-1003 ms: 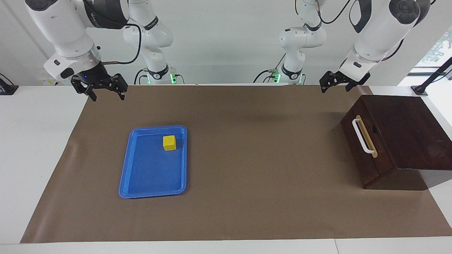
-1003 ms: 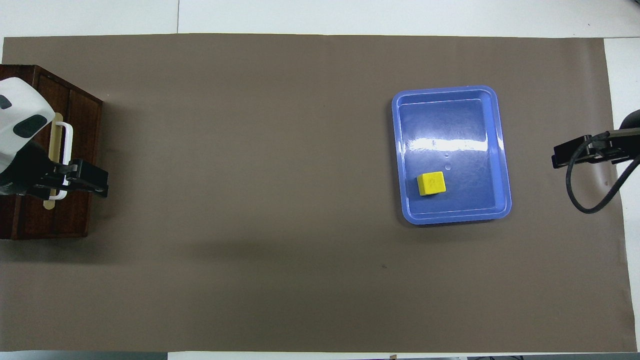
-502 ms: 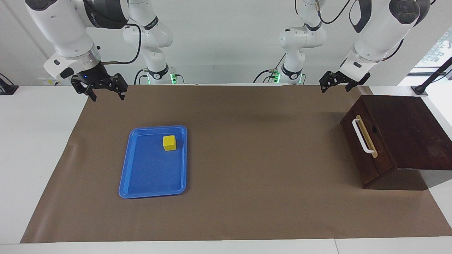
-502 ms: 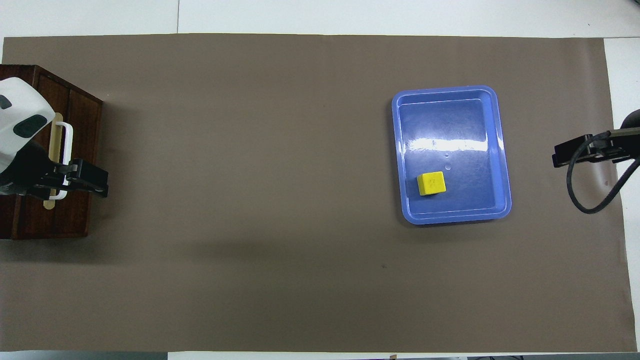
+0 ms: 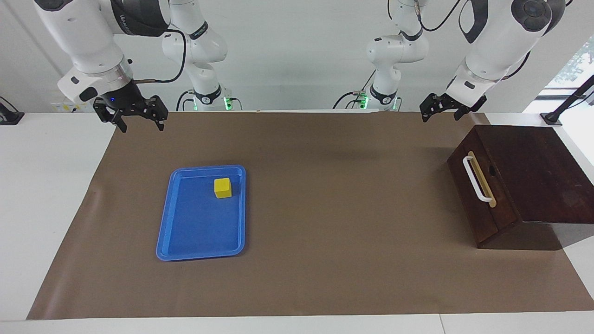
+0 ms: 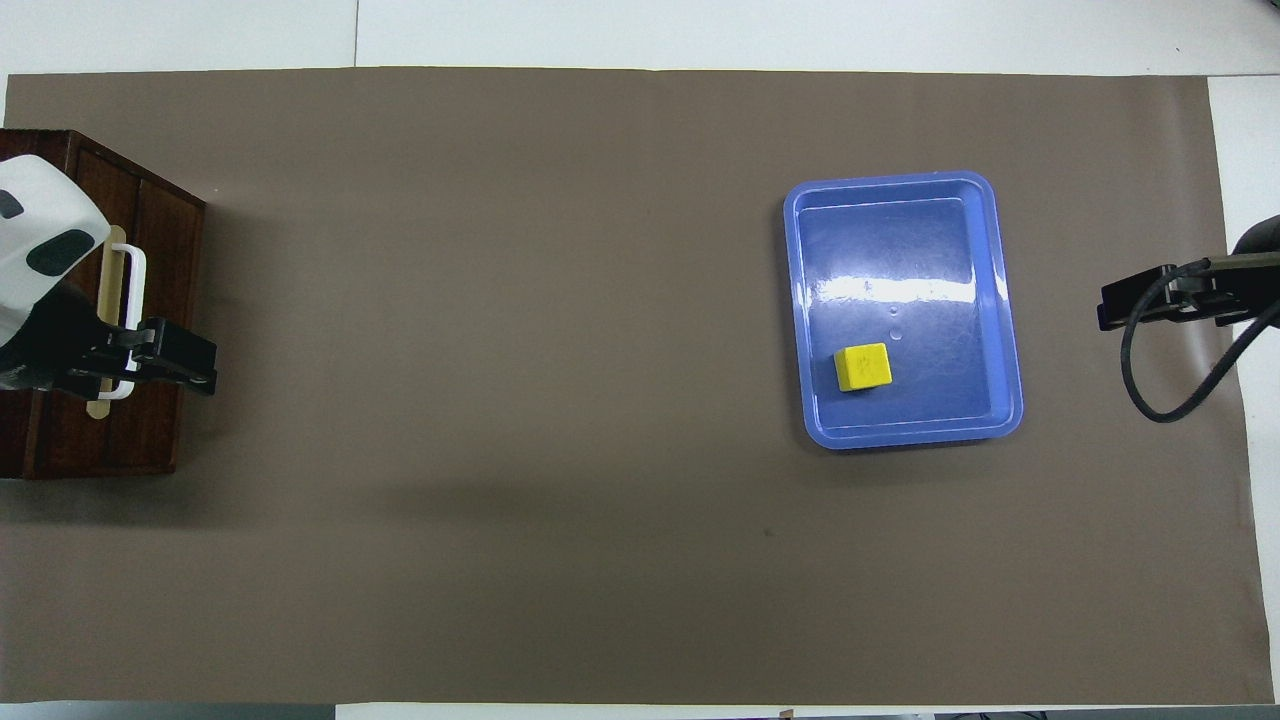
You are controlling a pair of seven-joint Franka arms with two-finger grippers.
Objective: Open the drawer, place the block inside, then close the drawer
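Right hand [image 5: 137, 119] hangs high over the brown mat [image 5: 325, 222] at the right arm's end of the worktop [image 5: 51, 195], its fingers spread wide and empty. Set against the frames from a second ago, we note it has crept slightly upward and toward the mat's middle; in the overhead view its tip sits a shade farther in from the edge. A small drift, not yet a committed reach.

Left hand [image 5: 441, 109] hovers in the air just beside the dark wooden box [image 5: 533, 176], above the corner nearest the robots. We see no shift in it across the same second, so we log it as waiting. Its fingers look parted and hold nothing. From above it overlaps the white handle [image 6: 130, 320], but the facing view shows it well clear, so no contact.

Drawer [image 5: 482, 195] is shut, front flush with the box, handle untouched. Block [image 5: 222, 188] sits inside the blue tray [image 5: 162, 232], in the part nearer the robots, apart from the tray walls. Tray and box lie well apart, at the two ends of the mat.

Our reading: nothing of the task is done yet. The only motion belongs to the arm on the block's side, while the drawer side idles. We judge the block comes first: the right hand needs to drop to the tray and grasp it, while the left hand waits. The handle runs along a slanted front, so the hand's approach angle will matter.
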